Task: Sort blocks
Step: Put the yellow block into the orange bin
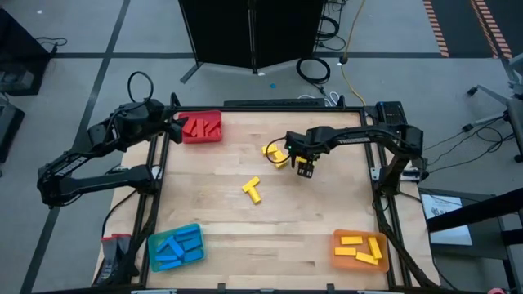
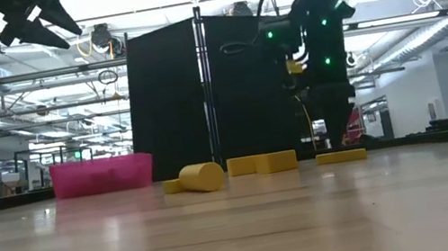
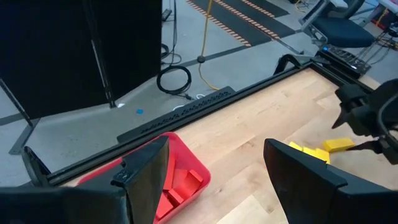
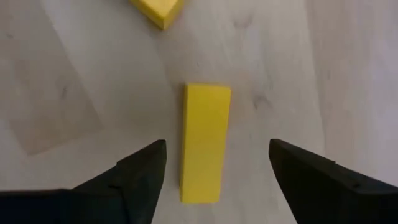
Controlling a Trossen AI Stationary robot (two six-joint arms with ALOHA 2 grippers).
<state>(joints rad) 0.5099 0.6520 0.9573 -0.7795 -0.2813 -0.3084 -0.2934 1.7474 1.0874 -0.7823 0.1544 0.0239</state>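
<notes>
Right gripper (image 4: 214, 171) spread wide over a loose yellow block (image 4: 205, 142); left gripper (image 3: 214, 171) parked open above the red tray (image 3: 186, 186).

The right gripper's two fingers stand apart with the yellow block lying flat on the wooden table (image 1: 327, 204) in the gap between them, touched by neither (a corner of a second yellow block (image 4: 157, 11) shows just beyond it). A crossed pair of yellow blocks (image 1: 252, 189) lies on the table near this gripper, toward the table's middle. The left gripper hovers with its fingers spread and nothing in them, directly over the red tray, which holds red blocks (image 1: 201, 127). Well apart from both grippers, along the near edge, a blue tray (image 1: 174, 247) holds blue blocks (image 1: 178, 243) and an orange tray (image 1: 360, 248) holds yellow blocks (image 1: 362, 247).
</notes>
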